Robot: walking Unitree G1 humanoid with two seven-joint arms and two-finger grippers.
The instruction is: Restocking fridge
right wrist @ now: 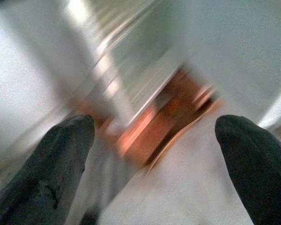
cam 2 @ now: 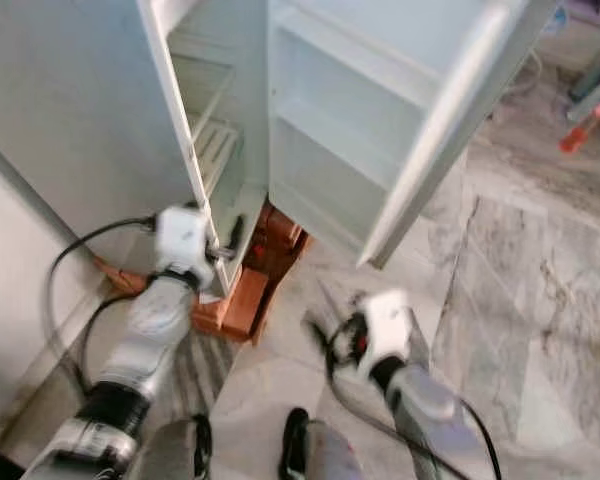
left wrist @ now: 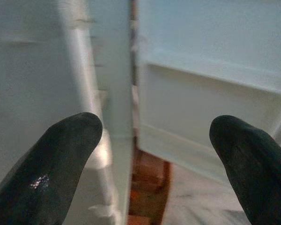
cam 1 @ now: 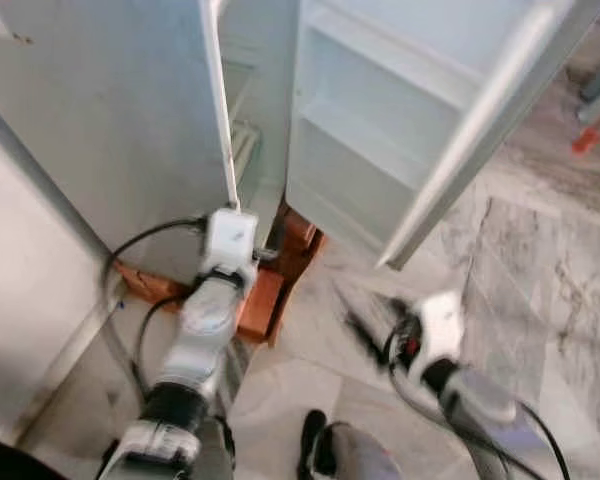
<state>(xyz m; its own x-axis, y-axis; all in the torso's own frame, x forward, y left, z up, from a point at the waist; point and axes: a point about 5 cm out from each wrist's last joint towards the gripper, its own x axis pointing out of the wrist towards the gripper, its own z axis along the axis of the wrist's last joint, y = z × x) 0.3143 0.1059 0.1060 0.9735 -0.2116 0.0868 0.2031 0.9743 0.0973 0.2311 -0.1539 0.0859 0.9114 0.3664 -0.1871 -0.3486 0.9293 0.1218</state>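
The fridge is standing open ahead of both arms, its door swung out toward the right arm's side with bare white door shelves facing inward. The left gripper is reaching up to the front edge of the fridge body, close to its bottom corner; in the left wrist view its two black fingers are spread wide with nothing between them, and the thin vertical edge of the cabinet is lying in the gap, nearer one finger than the other. Beyond that edge, a narrow slot of open room is running between cabinet and door, widening toward the floor.

Just below the left gripper, the fridge is sitting on reddish-brown wooden blocks, whose corners are jutting out past the cabinet's base. Inside, above the left gripper, a ribbed white shelf is showing.

The right gripper is hanging lower and well apart from the door, over the marble floor; its fingers are also held wide apart and holding nothing, though the view is smeared by motion. Open floor is stretching beyond it and to its outer side. A black cable is looping beside the left arm.

No writing or brand is readable anywhere.
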